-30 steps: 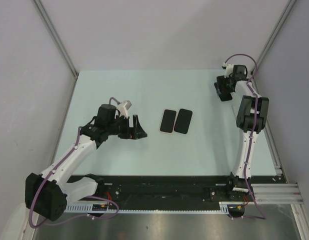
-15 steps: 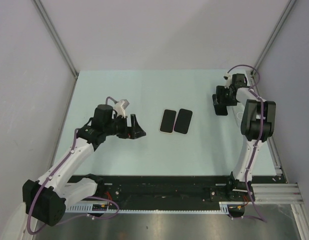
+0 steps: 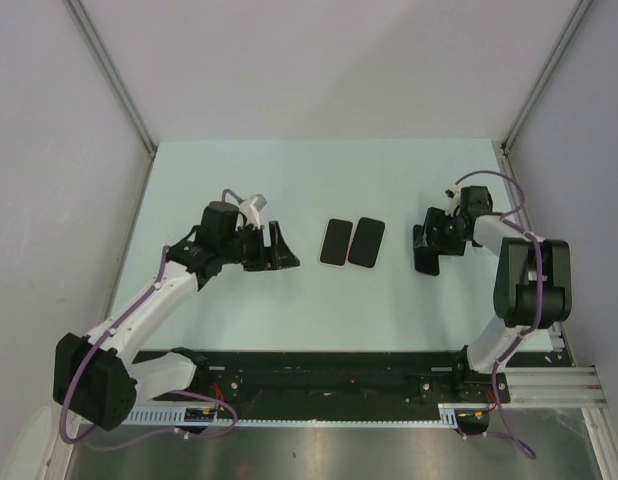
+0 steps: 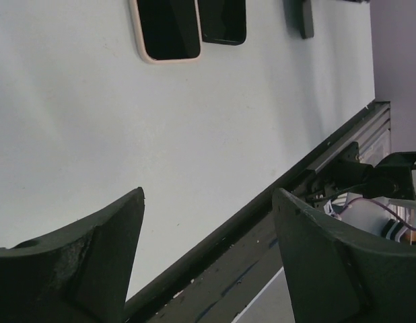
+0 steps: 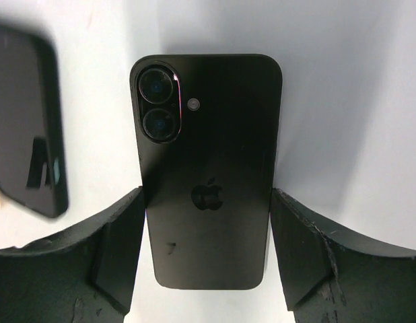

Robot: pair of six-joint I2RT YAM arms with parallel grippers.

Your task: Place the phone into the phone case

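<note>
My right gripper (image 5: 206, 195) is shut on a black phone (image 5: 208, 134), its back with two camera lenses and a logo facing the wrist camera. In the top view the right gripper (image 3: 427, 250) holds the phone (image 3: 425, 258) nearly flat, right of two flat items lying side by side at the table's middle. One is a beige-rimmed case (image 3: 335, 242) with a dark inside, the other a black slab (image 3: 366, 242). My left gripper (image 3: 281, 250) is open and empty, left of the case. Its wrist view shows the case (image 4: 169, 30) and the slab (image 4: 223, 20) ahead.
The pale green table (image 3: 289, 180) is walled at the back and both sides. A black rail (image 3: 339, 375) runs along the near edge. The black slab's edge (image 5: 26, 155) shows at the left of the right wrist view.
My right gripper has come from the far right back corner toward the table's middle with the phone. My left gripper has shifted a little right, toward the case.
</note>
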